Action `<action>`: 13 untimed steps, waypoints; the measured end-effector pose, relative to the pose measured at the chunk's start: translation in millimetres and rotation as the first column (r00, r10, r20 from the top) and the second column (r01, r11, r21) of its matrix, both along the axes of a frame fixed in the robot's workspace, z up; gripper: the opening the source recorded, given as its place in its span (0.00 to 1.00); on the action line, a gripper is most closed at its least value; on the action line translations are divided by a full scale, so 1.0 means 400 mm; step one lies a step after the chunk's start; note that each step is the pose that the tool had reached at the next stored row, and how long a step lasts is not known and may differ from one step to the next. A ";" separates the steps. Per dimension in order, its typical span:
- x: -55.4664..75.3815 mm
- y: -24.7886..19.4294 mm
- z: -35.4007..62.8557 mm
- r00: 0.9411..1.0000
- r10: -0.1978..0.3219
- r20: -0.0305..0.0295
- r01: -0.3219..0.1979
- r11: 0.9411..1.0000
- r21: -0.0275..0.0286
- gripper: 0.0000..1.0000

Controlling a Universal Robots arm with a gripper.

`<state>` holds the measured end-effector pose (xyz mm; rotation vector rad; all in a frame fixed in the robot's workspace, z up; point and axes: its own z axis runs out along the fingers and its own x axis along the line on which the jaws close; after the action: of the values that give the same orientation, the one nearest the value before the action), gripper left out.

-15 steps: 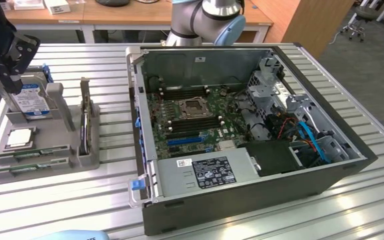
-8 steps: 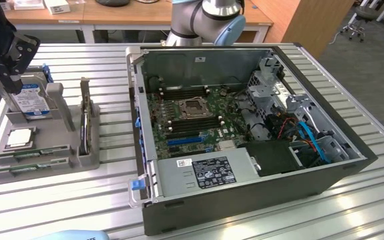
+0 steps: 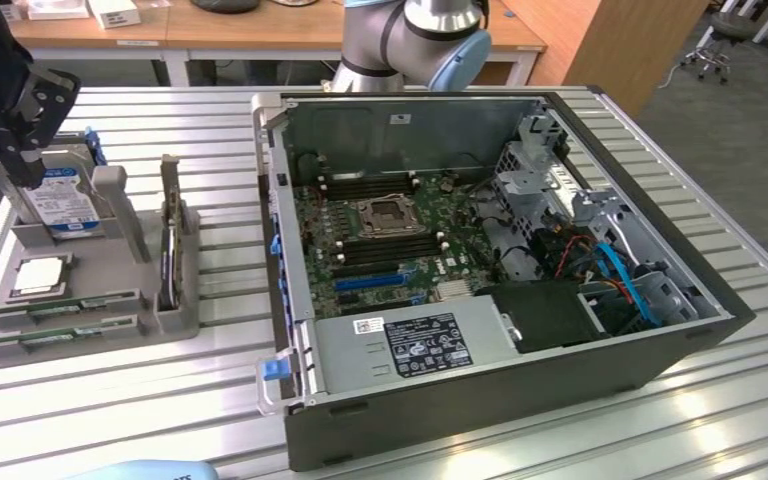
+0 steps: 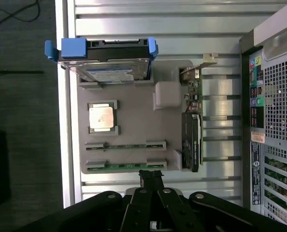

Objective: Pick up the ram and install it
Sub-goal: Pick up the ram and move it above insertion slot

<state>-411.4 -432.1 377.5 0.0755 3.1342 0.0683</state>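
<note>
Grey tray [image 4: 134, 123] holds two ram sticks [image 4: 126, 145], a CPU [image 4: 103, 117] and a hard drive [image 4: 107, 72].

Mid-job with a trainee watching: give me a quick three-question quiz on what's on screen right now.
1. True or false: the gripper holds a ram stick.
2. How many ram sticks lie in the tray? A) one B) two C) four
3. Fill in: in the tray, the CPU sits between the ram sticks and the ____.

Key:
1. False. The gripper is shut and empty.
2. B
3. hard drive
</note>
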 end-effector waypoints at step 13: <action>0.000 0.000 -0.001 0.998 0.069 0.000 -0.069 0.998 0.000 0.10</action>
<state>-411.3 -432.1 377.2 -0.0322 3.1365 0.0686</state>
